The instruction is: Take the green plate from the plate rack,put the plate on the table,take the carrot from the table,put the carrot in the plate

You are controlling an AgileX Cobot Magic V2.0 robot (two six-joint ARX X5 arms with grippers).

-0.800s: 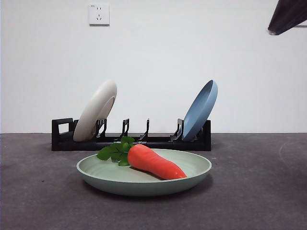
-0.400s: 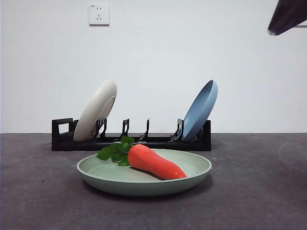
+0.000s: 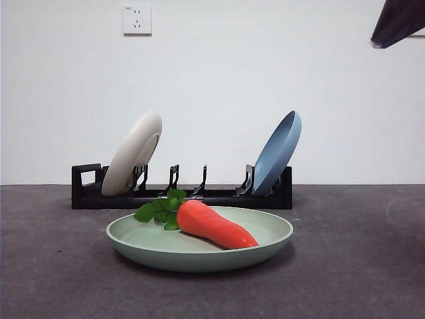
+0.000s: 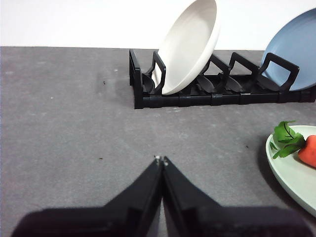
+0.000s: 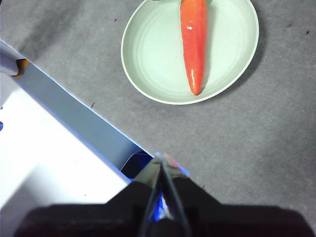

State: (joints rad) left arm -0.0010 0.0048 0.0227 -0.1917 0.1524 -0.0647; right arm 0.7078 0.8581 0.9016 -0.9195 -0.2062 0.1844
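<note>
The green plate (image 3: 199, 247) lies flat on the table (image 3: 358, 266) in front of the plate rack (image 3: 182, 191). Inside it rests the carrot (image 3: 214, 224), leaves toward the rack. In the right wrist view the green plate (image 5: 153, 54) and the carrot (image 5: 193, 42) lie well below and ahead of my right gripper (image 5: 160, 159), which is shut and holds nothing. My left gripper (image 4: 160, 160) is shut and empty, low over the table, with the green plate's rim (image 4: 289, 175) and the carrot's leaves (image 4: 286, 140) off to one side. A dark arm tip (image 3: 398, 20) shows at the front view's top right corner.
A cream-white plate (image 3: 133, 153) leans in the rack's left slots and a blue plate (image 3: 277, 151) in its right slots. A white wall with a socket (image 3: 137, 20) stands behind. In the right wrist view a white and blue surface (image 5: 54, 148) borders the table.
</note>
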